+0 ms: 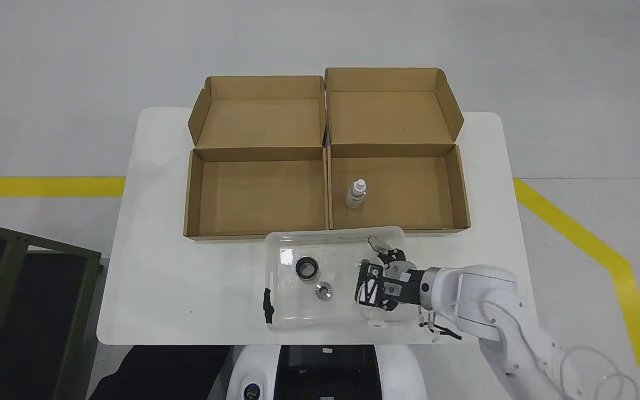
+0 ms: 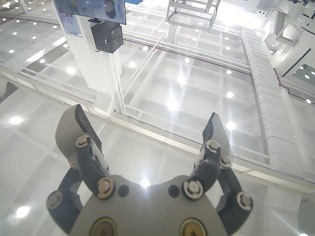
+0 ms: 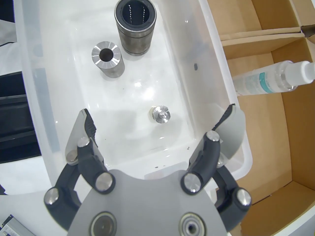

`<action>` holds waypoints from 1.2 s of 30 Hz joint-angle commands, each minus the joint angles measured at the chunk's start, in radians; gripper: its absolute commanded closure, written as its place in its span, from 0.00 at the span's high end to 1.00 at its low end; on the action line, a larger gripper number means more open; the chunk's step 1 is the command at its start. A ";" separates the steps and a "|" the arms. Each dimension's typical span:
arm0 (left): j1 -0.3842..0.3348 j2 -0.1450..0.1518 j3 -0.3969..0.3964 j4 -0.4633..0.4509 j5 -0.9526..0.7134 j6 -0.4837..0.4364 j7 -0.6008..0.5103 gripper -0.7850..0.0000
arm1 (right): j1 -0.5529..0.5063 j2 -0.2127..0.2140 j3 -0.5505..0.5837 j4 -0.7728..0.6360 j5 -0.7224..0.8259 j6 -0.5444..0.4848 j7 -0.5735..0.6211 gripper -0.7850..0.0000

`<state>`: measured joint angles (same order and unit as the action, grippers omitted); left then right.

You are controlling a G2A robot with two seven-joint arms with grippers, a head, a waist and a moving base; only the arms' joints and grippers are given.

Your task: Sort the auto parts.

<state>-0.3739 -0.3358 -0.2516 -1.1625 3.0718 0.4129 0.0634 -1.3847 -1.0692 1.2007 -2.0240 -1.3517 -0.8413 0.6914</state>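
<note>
Though in one bin (image 3: 196,37), three parts (image 3: 135,23) (image 3: 108,58) (image 3: 161,114).

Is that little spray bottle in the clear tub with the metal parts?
No, the spray bottle stands in a cardboard box, outside the clear tub.

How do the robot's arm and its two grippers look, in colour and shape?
The right arm has a white shell. Both the left gripper and the right gripper have a grey plate, black link bars, silver bolts and curved grey fingers with black ridged pads.
</note>
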 commanded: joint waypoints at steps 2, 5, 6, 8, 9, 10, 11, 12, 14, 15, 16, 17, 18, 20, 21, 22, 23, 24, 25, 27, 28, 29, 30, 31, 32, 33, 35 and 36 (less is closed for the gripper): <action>0.000 0.000 0.000 0.000 0.000 0.000 0.000 1.00 | 0.014 0.000 -0.013 0.016 -0.004 0.008 0.014 0.78; 0.000 0.000 0.000 0.000 0.000 0.000 0.000 1.00 | 0.030 0.000 -0.027 0.030 -0.010 0.019 0.030 0.78; 0.000 0.000 0.000 0.000 0.000 0.000 0.000 1.00 | 0.035 -0.001 -0.031 0.034 -0.013 0.024 0.035 0.78; 0.000 0.000 0.000 0.000 0.000 0.000 0.000 1.00 | 0.045 -0.001 -0.039 0.042 -0.021 0.035 0.047 0.78; 0.000 0.000 0.000 0.000 0.000 0.000 0.000 1.00 | 0.049 -0.001 -0.045 0.046 -0.026 0.040 0.054 0.75; 0.000 0.000 0.000 0.000 0.000 0.000 0.000 1.00 | 0.053 -0.002 -0.051 0.049 -0.024 0.043 0.053 0.73; 0.000 0.000 0.000 0.000 0.000 0.000 0.000 1.00 | 0.057 -0.002 -0.055 0.053 -0.027 0.046 0.057 0.71; 0.000 0.000 0.000 0.000 0.000 0.000 0.000 1.00 | 0.061 -0.002 -0.061 0.055 -0.032 0.047 0.064 0.67; 0.000 0.000 0.000 0.000 0.000 0.000 0.000 1.00 | 0.067 -0.003 -0.071 0.062 -0.034 0.054 0.066 0.62; 0.000 0.000 0.000 0.000 0.000 0.000 0.000 1.00 | 0.071 -0.003 -0.077 0.066 -0.036 0.056 0.068 0.56; 0.000 0.000 0.000 0.000 0.000 0.000 0.000 1.00 | 0.074 -0.004 -0.081 0.070 -0.038 0.060 0.068 0.52; 0.000 0.000 0.000 0.000 0.000 0.000 0.000 1.00 | 0.077 -0.004 -0.085 0.075 -0.036 0.064 0.067 0.50; 0.000 0.000 0.000 0.000 0.000 0.000 0.000 1.00 | 0.080 -0.005 -0.088 0.079 -0.034 0.067 0.067 0.50; 0.000 0.000 0.000 0.000 0.000 0.000 0.000 1.00 | 0.085 -0.005 -0.093 0.085 -0.033 0.073 0.071 0.49; 0.000 0.000 0.000 0.000 0.000 0.000 0.000 1.00 | 0.087 -0.005 -0.095 0.089 -0.034 0.077 0.076 0.49; 0.000 0.000 0.000 0.000 0.000 0.000 0.000 1.00 | 0.089 -0.005 -0.098 0.091 -0.035 0.077 0.080 0.47; 0.000 0.000 0.000 0.000 0.000 0.000 0.000 1.00 | 0.091 -0.005 -0.100 0.094 -0.035 0.078 0.082 0.47; 0.000 0.000 0.000 0.000 0.000 0.000 0.000 1.00 | 0.093 -0.005 -0.102 0.097 -0.036 0.078 0.084 0.47; 0.000 0.000 0.000 0.000 0.000 0.000 0.000 1.00 | 0.094 -0.005 -0.104 0.101 -0.037 0.080 0.085 0.47; 0.000 0.000 0.000 0.000 0.000 0.000 0.000 1.00 | 0.097 -0.004 -0.108 0.106 -0.040 0.081 0.085 0.46; 0.000 0.000 0.000 0.000 0.000 0.000 0.000 1.00 | 0.099 -0.004 -0.109 0.110 -0.041 0.082 0.085 0.45; 0.000 0.000 0.000 0.000 0.000 0.000 0.000 1.00 | 0.100 -0.004 -0.111 0.112 -0.041 0.085 0.084 0.44; 0.000 0.000 0.000 0.000 0.000 0.000 0.000 1.00 | 0.101 -0.004 -0.112 0.114 -0.041 0.086 0.082 0.42; 0.000 0.000 0.000 0.000 0.000 0.000 0.000 1.00 | 0.102 -0.004 -0.114 0.117 -0.041 0.088 0.080 0.38; 0.000 0.000 0.000 0.000 0.000 0.000 0.000 1.00 | 0.103 -0.004 -0.115 0.120 -0.044 0.089 0.079 0.31; 0.000 0.000 0.000 0.000 0.000 0.000 0.000 1.00 | 0.104 -0.004 -0.116 0.122 -0.045 0.090 0.077 0.26; 0.000 0.000 0.000 0.000 0.000 0.000 0.000 1.00 | 0.104 -0.003 -0.118 0.125 -0.042 0.093 0.073 0.14; 0.000 0.000 0.000 0.000 0.000 0.000 0.000 1.00 | 0.105 -0.003 -0.119 0.125 -0.042 0.092 0.071 0.11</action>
<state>-0.3739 -0.3358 -0.2516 -1.1625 3.0718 0.4129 0.0634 -1.2802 -1.0726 1.0828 -1.8990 -1.3946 -0.7487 0.7638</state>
